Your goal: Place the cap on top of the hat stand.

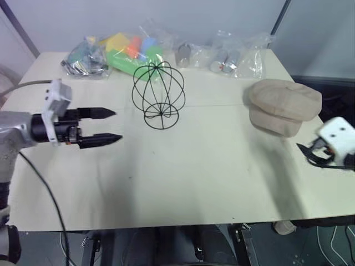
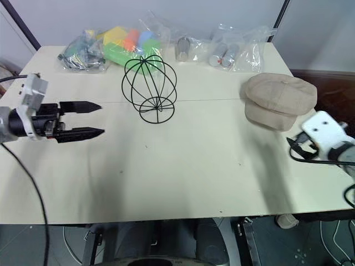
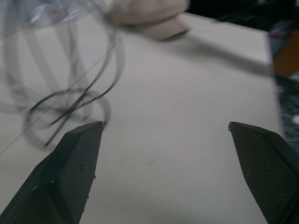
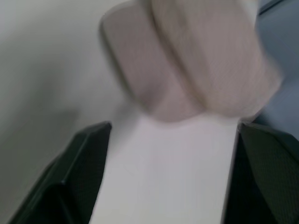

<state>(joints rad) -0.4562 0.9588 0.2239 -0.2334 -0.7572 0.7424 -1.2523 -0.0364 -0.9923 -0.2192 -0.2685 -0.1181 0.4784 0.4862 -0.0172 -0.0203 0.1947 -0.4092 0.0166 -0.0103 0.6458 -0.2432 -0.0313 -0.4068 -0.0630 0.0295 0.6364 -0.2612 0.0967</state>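
Note:
The beige cap (image 1: 284,105) lies on the table at the right, near the right edge; it also shows ahead in the right wrist view as the cap (image 4: 196,60). The black wire hat stand (image 1: 158,95) stands upright in the middle back of the table, bare on top. My left gripper (image 1: 113,126) hovers open to the left of the stand, pointing toward it, nothing between its fingers. My right gripper (image 4: 170,133) is open just short of the cap's brim, apart from it, at the table's right edge.
Clear plastic bags of colourful items (image 1: 119,52) and small metal parts (image 1: 227,55) line the back edge of the pale table (image 1: 183,177). A cable (image 1: 44,194) trails from the left arm.

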